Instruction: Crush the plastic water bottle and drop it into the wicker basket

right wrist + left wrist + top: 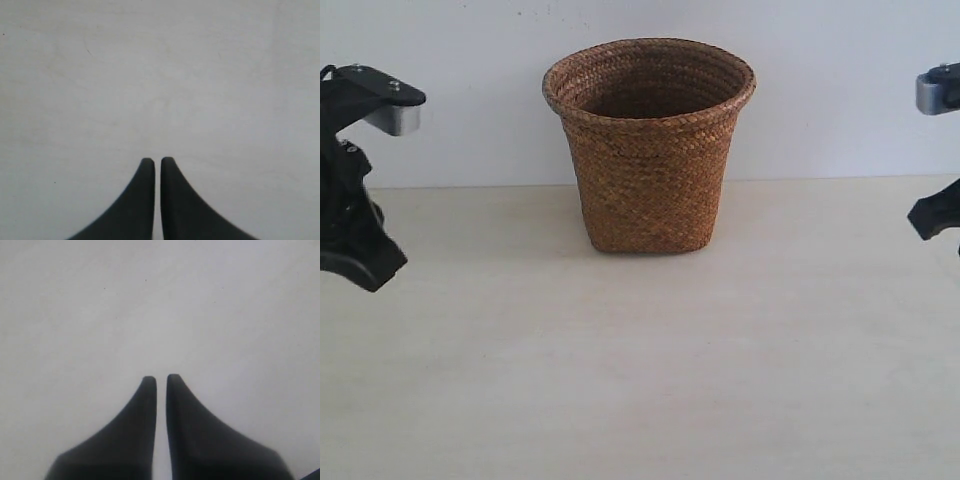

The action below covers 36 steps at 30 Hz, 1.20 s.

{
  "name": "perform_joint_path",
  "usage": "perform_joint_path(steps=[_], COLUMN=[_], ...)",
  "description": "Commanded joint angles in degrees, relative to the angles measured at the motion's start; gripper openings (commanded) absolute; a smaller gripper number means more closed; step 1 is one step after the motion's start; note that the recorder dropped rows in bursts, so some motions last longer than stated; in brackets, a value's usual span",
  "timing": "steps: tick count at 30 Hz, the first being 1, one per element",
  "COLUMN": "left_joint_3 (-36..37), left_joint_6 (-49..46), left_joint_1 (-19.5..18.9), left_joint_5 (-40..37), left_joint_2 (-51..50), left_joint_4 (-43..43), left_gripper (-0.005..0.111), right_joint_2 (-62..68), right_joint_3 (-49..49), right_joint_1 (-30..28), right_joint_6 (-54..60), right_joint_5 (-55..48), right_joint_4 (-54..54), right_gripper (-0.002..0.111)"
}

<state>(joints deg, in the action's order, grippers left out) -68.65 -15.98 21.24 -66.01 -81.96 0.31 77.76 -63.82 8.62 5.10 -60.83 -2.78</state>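
The brown wicker basket (649, 145) stands upright at the back middle of the pale table, its mouth facing up. The plastic water bottle shows in no view. My left gripper (365, 268) hangs at the far left edge of the exterior view, well clear of the basket. In the left wrist view my left gripper (161, 377) is shut over bare table, with nothing between its fingers. My right gripper (930, 216) sits at the far right edge, partly cut off. In the right wrist view my right gripper (157, 160) is also shut and empty.
A pale wooden table (640, 380) stretches in front of the basket, with a white wall (460, 60) behind it. Both wrist views show only bare tabletop under the fingers.
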Motion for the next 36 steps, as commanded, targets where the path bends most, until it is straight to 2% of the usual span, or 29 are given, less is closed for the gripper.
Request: perform_joint_path(steps=[1, 8, 13, 22, 33, 36], left_joint_3=[6.42, 15.01, 20.93, 31.49, 38.21, 40.63], left_joint_6=[2.35, 5.46, 6.25, 7.89, 8.85, 8.85], left_joint_1=[-0.08, -0.08, -0.08, -0.08, -0.08, -0.08], left_joint_5=[3.28, 5.76, 10.37, 20.07, 22.03, 23.53], left_joint_2=[6.08, 15.76, 25.61, 43.23, 64.3, 69.99], left_joint_4=[-0.31, -0.31, -0.31, -1.31, -2.65, -2.65], left_gripper=[0.004, 0.004, 0.004, 0.004, 0.004, 0.004], right_joint_2=[-5.18, -19.41, -32.32, -53.25, -73.64, -76.6], right_joint_3=[3.45, 13.41, 20.94, 29.81, 43.39, 47.82], right_joint_1=[-2.86, -2.99, -2.88, -2.88, -2.88, -2.88], right_joint_6=[0.39, -1.56, -3.26, -6.73, -8.58, -8.0], right_joint_5=[-0.03, 14.04, 23.14, 31.08, 41.5, 47.41], right_joint_4=[0.24, 0.86, 0.96, 0.96, 6.98, 8.59], right_gripper=[0.0, 0.0, 0.0, 0.0, 0.0, 0.0])
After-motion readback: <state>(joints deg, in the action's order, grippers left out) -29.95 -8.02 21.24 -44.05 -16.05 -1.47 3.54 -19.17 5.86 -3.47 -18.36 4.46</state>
